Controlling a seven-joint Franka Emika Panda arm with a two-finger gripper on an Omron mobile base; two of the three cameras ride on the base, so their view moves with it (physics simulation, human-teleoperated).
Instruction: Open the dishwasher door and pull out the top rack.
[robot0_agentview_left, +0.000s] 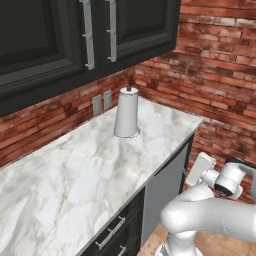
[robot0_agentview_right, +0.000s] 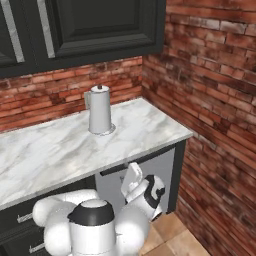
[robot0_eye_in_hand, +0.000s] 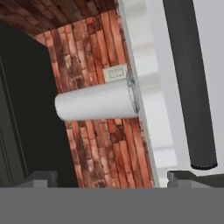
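Door: dishwasher door (robot0_agentview_right: 142, 177) shut under the counter (robot0_agentview_right: 75, 145), plain grey, right in front of my pincer (robot0_eye_in_hand: 111, 177).
Pincer: fingers spread wide, holding nothing.
Handle: dark bar (robot0_eye_in_hand: 189, 83) just ahead, to one side of my fingers; best place to grip.
Handling: I judge it stiff, hinged, fairly heavy, smooth-faced; pull steadily.
Rack: presumably behind the door, unseen.
Nearby: paper towel roll (robot0_agentview_right: 99, 116) farther off on the counter.

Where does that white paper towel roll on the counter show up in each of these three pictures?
Left base view: the white paper towel roll stands upright at upper centre on the marble counter.
Right base view: upper left of centre.
Hand view: looks sideways because the camera is turned, a little left of centre.
Shared landmark: the red brick wall behind it.
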